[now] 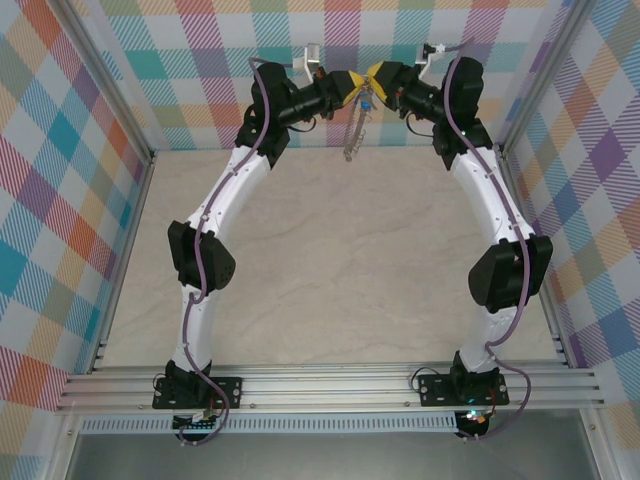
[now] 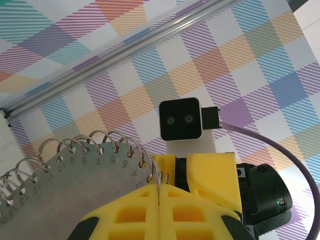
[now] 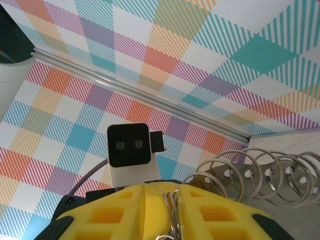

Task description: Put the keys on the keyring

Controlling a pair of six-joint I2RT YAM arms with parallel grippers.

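Yellow left gripper (image 2: 159, 194) and right gripper (image 3: 170, 200), silver-grey keyring (image 2: 95, 170), blue-headed key (image 1: 368, 100), pastel plaid walls (image 1: 60, 150).

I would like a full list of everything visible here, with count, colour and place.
keyring: one, grey metal plate with wire rings along its edge, in the air between the hands
key: one, blue head, just below the fingertips, beside the upper part of the hanging keyring
table: one, pale beige, under the arms
walls: three, coloured plaid, around the table
rail: one, silver, near edge, under the arm bases
wrist cameras: two, white and black, above the hands
arms: two, white and black, raised towards the far wall
left hand: one, yellow, shut on the keyring
right hand: one, yellow, wire ring between its fingers
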